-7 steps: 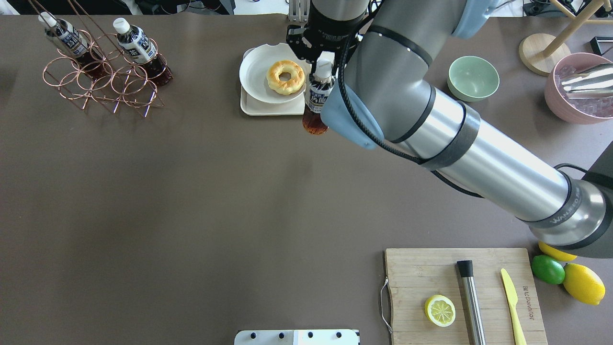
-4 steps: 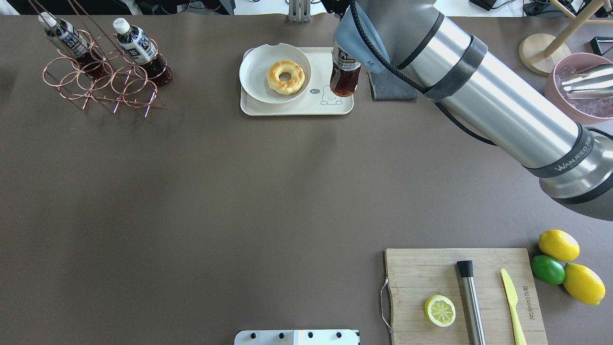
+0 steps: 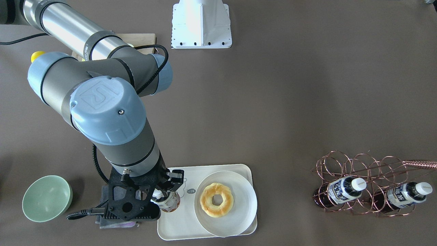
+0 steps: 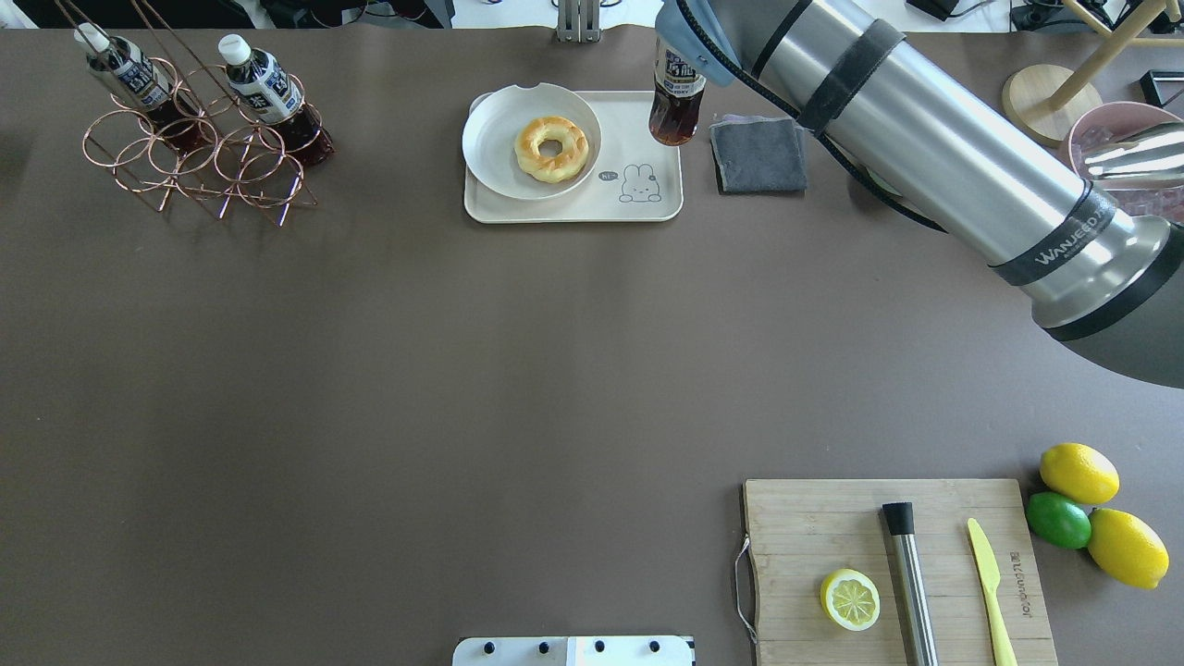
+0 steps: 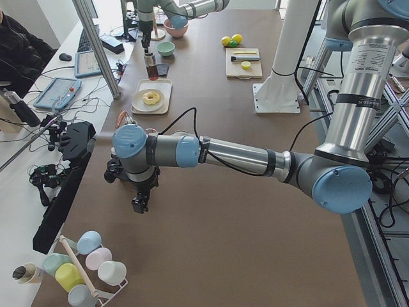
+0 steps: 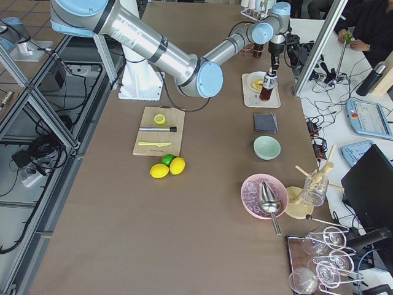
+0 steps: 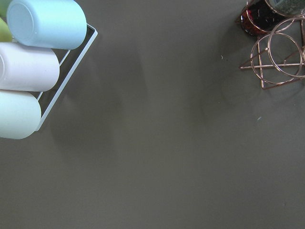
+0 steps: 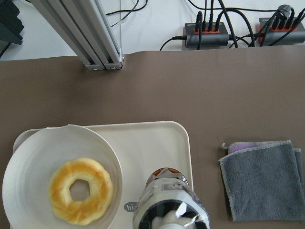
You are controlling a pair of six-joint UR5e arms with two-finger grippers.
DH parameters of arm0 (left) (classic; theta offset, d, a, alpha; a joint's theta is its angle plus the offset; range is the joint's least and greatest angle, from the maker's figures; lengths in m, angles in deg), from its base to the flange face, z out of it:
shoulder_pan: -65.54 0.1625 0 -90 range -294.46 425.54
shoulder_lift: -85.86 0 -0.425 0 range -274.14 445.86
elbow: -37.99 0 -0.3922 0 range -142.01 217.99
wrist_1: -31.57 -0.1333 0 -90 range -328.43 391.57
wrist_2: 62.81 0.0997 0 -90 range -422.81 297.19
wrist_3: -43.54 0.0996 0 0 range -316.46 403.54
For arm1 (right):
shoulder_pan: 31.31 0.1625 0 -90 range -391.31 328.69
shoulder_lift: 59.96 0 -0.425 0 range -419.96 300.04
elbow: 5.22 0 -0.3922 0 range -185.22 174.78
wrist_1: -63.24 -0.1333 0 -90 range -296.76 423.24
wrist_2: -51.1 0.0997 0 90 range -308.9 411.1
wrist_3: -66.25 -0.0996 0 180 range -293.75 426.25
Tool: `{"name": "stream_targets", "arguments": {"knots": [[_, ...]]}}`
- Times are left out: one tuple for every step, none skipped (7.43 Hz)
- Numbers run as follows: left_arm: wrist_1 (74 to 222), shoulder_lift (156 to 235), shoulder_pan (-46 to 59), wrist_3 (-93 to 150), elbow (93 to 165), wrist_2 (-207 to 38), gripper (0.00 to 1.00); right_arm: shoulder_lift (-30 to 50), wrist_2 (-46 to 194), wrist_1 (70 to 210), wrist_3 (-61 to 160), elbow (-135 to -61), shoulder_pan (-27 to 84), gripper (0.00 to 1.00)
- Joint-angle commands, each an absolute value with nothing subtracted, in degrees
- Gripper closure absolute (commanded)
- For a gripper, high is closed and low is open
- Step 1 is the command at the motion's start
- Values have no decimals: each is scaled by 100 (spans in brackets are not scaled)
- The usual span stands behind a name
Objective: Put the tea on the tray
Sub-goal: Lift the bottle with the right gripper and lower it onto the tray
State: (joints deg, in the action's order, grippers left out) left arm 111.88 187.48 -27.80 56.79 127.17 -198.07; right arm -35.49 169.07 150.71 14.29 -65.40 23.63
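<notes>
My right gripper (image 3: 160, 192) is shut on the neck of the tea bottle (image 4: 673, 104), which has dark liquid and a white-and-navy label, and holds it upright. The bottle hangs over the far right corner of the cream tray (image 4: 573, 215); I cannot tell if it touches. The right wrist view looks down on the bottle (image 8: 169, 206) and the tray (image 8: 152, 148). My left gripper (image 5: 139, 203) shows only in the exterior left view, low over bare table; I cannot tell if it is open or shut.
A white plate (image 4: 481, 139) with a doughnut (image 4: 551, 148) fills the tray's left half. A grey cloth (image 4: 758, 153) lies right of the tray. Two more bottles (image 4: 264, 88) rest in a copper wire rack (image 4: 199, 162) at far left. A cutting board (image 4: 795, 527), lemons and a green bowl (image 3: 47, 198) are nearby.
My right arm has carried the bottle to the right across the tray and toward the table's far edge. The rabbit drawing and the grey cloth have come into view.
</notes>
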Motion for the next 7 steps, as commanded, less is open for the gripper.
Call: {"name": "stream_targets", "arguments": {"knots": [[11199, 18816, -2780, 5690, 12606, -19807, 3, -3526, 16756, 14885, 1246, -6446, 2161, 100], [11269, 18842, -2780, 5681, 12544, -19807, 3, -3491, 16668, 14876, 1255, -6446, 2117, 100], [11269, 18868, -2780, 5672, 12526, -19807, 3, -3465, 16589, 14806, 1246, -6437, 2081, 100], [11269, 18904, -2771, 5663, 12517, -19807, 3, -3464, 16580, 14754, 1246, -6411, 2081, 100], [11269, 18947, -2771, 5663, 12491, -19807, 3, -3447, 16580, 14675, 1255, -6410, 2090, 100], [11269, 19000, -2771, 5654, 12474, -19807, 3, -3386, 16571, 14561, 1246, -6419, 2090, 93], [11269, 19079, -2771, 5654, 12360, -19807, 3, -3376, 16571, 14560, 1246, -6411, 2090, 25]]}}
